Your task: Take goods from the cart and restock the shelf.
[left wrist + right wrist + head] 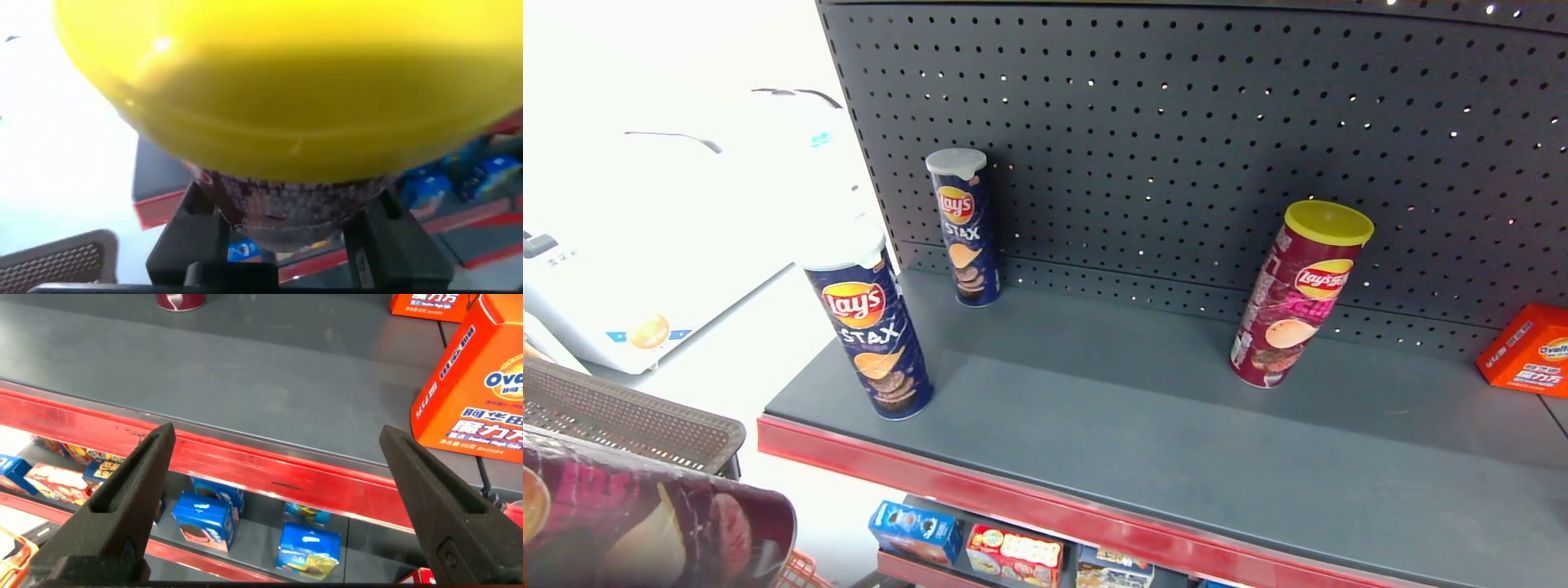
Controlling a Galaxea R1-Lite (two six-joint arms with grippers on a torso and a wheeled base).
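- Holding a maroon chip can (645, 523) in the left gripper (290, 241), jaws clamped on the body below its yellow lid (286, 82). Prob so the base is free to land flat.
- Held can is low on the robot's left, lying close to sideways, right by the cart basket (629, 416) and not over the shelf (1135, 425) yet. Imo this is the carry step, placing not done.
- A matching maroon can on the shelf (1298, 294) stands upright toward the back panel, so the bare spot beside it looks like the logical home, like w/ like.
- Front blue can (874, 335) and back blue can (964, 229) are upright at the shelf's left end, so blues are grouped there.
- Right gripper (282, 494) has jaws wide apart w/ nothing in them. It hangs by the shelf's red front edge near the orange box (482, 384), out of the left arm's way afaict.
- Needs tipping upright before release or it'll prob roll.
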